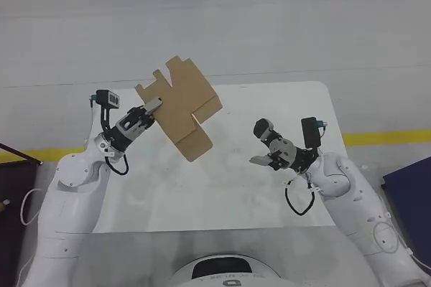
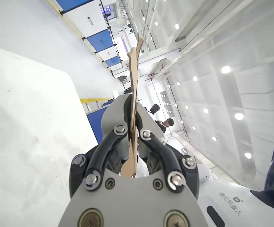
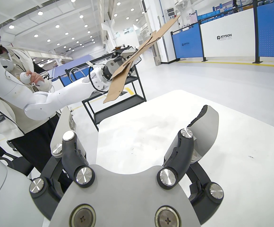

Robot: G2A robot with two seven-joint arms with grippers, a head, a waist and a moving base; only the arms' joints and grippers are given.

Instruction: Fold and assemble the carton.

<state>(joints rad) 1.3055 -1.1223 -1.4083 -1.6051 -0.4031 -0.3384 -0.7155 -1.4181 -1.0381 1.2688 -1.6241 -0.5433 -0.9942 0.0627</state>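
A flat brown carton [image 1: 183, 106] hangs in the air over the back left of the white table [image 1: 223, 204], tilted. My left gripper [image 1: 152, 107] is shut on the carton's left edge. In the left wrist view the carton [image 2: 134, 88] runs edge-on between the two closed fingers [image 2: 114, 116]. In the right wrist view the carton [image 3: 137, 57] is held up by the far arm above the table. My right gripper [image 1: 262, 147] sits open over the right side of the table with nothing between its fingers [image 3: 204, 121], well apart from the carton.
The table's bare surface [image 3: 151, 128] stretches between the two arms. A black metal rack [image 3: 118, 105] stands beyond the table's left edge. A person with a hand-held controller [image 3: 24, 77] stands beside the robot. Blue partitions [image 3: 233, 34] line the room.
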